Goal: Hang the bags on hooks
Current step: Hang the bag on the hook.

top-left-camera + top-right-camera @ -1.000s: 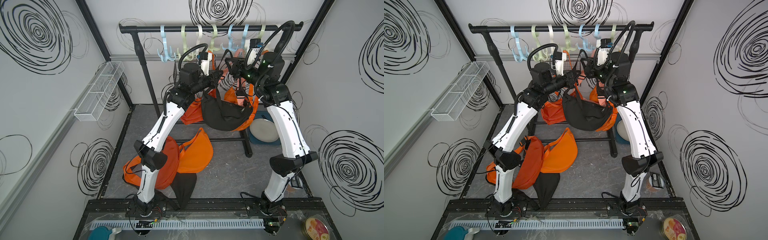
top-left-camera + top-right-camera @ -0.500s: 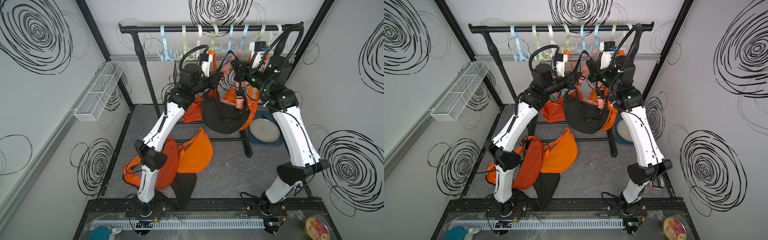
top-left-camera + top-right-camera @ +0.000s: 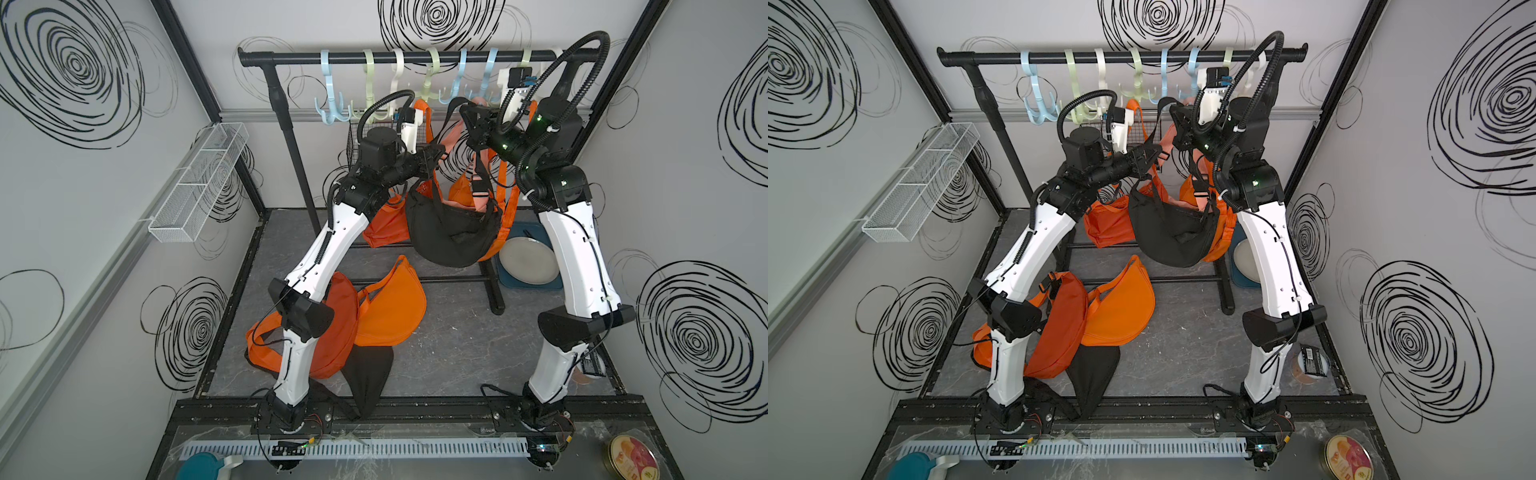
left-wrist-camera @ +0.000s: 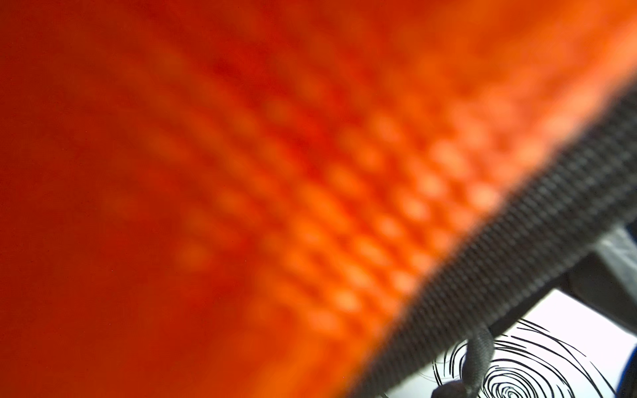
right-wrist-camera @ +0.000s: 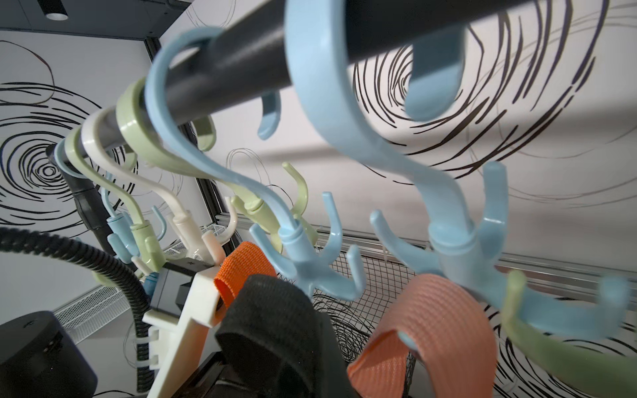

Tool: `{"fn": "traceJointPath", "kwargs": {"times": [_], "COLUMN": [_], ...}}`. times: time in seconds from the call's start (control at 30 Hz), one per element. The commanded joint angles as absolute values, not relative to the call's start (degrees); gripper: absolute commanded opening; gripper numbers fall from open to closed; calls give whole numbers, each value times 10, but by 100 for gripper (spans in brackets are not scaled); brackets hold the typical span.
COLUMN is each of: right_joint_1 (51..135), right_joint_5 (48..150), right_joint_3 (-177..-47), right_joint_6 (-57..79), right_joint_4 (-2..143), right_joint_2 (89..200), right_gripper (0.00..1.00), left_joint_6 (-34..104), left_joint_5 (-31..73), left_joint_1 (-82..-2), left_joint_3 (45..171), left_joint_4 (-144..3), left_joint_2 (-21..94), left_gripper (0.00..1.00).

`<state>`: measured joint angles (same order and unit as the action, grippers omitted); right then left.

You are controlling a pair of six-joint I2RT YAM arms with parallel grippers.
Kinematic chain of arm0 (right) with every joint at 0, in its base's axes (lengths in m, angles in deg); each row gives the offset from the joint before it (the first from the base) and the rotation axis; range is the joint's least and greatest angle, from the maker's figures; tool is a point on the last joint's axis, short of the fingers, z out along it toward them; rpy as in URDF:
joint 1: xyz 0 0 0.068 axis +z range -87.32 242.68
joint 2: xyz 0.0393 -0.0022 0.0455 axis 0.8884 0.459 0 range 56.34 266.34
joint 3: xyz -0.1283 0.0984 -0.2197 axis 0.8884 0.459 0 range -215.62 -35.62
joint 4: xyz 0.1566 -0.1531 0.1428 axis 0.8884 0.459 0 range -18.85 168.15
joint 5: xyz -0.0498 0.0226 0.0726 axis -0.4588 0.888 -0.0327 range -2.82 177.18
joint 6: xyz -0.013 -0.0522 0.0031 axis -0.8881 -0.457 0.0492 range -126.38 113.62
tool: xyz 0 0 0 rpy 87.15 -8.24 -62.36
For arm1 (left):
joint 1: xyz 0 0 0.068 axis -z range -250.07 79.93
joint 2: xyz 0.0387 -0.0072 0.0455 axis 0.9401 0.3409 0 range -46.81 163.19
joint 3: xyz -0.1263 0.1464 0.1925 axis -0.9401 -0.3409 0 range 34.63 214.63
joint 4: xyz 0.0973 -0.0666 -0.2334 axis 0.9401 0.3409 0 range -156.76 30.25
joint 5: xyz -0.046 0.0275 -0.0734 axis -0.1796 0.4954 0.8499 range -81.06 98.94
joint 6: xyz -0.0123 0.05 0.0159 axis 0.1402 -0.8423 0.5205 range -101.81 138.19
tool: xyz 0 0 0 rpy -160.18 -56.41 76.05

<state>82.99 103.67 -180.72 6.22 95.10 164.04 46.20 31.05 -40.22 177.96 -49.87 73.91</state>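
Note:
The black bag point(image 3: 453, 232) point(image 3: 1175, 232) hangs in the air in front of the rack, slung by its black strap between my two grippers. My left gripper point(image 3: 435, 156) point(image 3: 1148, 154) is shut on the strap just above the bag. My right gripper point(image 3: 467, 114) point(image 3: 1177, 114) is higher, shut on a loop of the strap point(image 5: 275, 310) right beneath a light blue hook point(image 5: 310, 272). The loop does not touch the hook. An orange strap point(image 4: 241, 172) fills the left wrist view, blurred, with the black strap point(image 4: 517, 241) along its edge.
The black rail point(image 3: 291, 56) carries several pastel hooks. A salmon strap point(image 5: 448, 327) hangs on the neighbouring blue hook, and orange bags point(image 3: 386, 224) hang behind. More orange bags point(image 3: 386, 307) and a black one point(image 3: 368, 374) lie on the floor, with a plate point(image 3: 528, 262) to the right.
My right gripper has kept hold of the black strap and risen toward the hooks, its arm swinging right. The left arm has hardly moved.

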Motion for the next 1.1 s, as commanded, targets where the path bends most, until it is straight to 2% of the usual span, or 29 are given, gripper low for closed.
{"fn": "traceJointPath", "kwargs": {"times": [0.0, 0.73, 0.93, 1.07], "right_joint_1": [826, 812, 813, 812], "right_joint_5": [1050, 1040, 1047, 1037], "right_joint_3": [-1837, -1875, -1776, -1697], "right_joint_6": [74, 141, 133, 131], "right_joint_4": [951, 895, 888, 856], "right_joint_2": [1658, 1696, 1658, 1614], "right_gripper": [0, 0, 0, 0], "left_joint_6": [486, 553, 497, 495], "left_joint_5": [324, 333, 310, 315], "left_joint_1": [-414, -436, -411, -403], "left_joint_3": [1812, 1828, 1744, 1735], "left_joint_4": [-535, -600, -584, -581], "left_joint_2": [757, 766, 728, 732], "left_gripper": [0, 0, 0, 0]}}
